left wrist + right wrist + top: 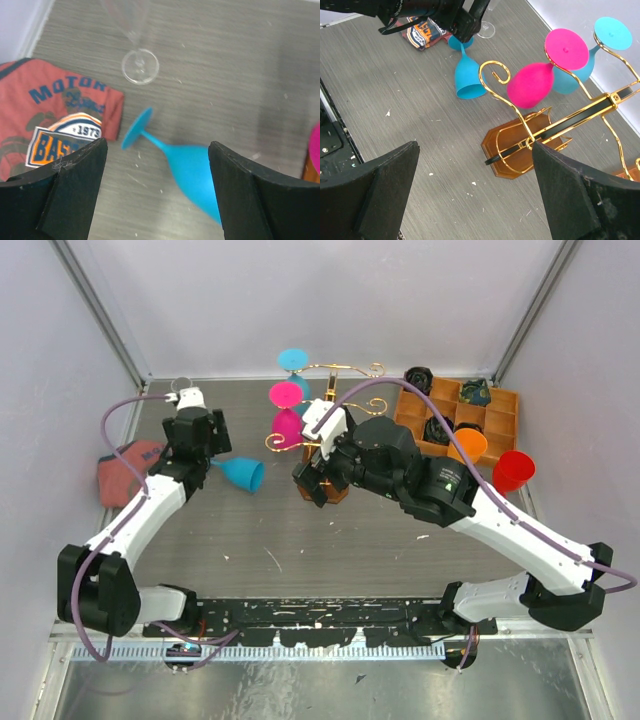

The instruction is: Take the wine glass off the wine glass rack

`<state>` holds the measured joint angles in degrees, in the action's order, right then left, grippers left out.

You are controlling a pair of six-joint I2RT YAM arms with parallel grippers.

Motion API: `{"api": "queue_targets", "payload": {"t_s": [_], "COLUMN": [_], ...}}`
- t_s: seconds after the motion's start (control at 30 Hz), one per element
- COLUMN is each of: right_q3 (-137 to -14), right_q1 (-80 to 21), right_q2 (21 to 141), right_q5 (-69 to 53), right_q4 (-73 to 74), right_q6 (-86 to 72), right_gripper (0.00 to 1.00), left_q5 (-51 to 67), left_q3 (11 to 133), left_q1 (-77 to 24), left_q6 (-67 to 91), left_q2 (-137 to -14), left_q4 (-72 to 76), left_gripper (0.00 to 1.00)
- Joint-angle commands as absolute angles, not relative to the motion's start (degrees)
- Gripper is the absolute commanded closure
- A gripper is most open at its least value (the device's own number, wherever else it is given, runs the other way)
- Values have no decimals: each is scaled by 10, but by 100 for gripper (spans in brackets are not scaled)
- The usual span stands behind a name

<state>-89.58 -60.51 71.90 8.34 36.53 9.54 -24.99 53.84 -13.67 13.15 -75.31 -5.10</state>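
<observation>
The wine glass rack (335, 418) is a gold wire stand on a brown base (512, 150). A pink wine glass (532, 85) and a blue wine glass (572, 75) hang upside down on its arms. Another blue wine glass (243, 472) lies on its side on the table left of the rack; it also shows in the left wrist view (192, 172). My left gripper (205, 453) is open and empty well above the table, its fingers apart to the left of this lying glass's bowl. My right gripper (308, 483) is open and empty, above the table in front of the rack's base.
A red printed shirt (55, 115) lies at the table's left. A clear glass (140, 65) stands behind the lying blue glass. A compartmented orange-brown tray (500, 400) holds dark objects at the back right, with an orange cup (466, 445) and a red cup (512, 470) beside it.
</observation>
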Motion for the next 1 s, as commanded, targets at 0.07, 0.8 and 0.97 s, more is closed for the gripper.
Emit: {"api": "queue_targets", "payload": {"t_s": [0.07,0.8,0.97], "right_q3": [-884,-861,-856], "right_q1": [-602,-594,-591], "right_q2": [687,633,630], "right_q5": [107,155,158], "right_q4": [337,348,347], "right_q6": [98,105,110], "right_gripper": [0,0,0], "left_q5": [-251,-295,-295], "left_q3": [570,685,666], "left_q1": [-230,-283,-283], "left_q6": [108,82,100], "left_q2": [-777,-1001,-950], "left_q4": [-191,-230,-241], "left_gripper": [12,55,95]}}
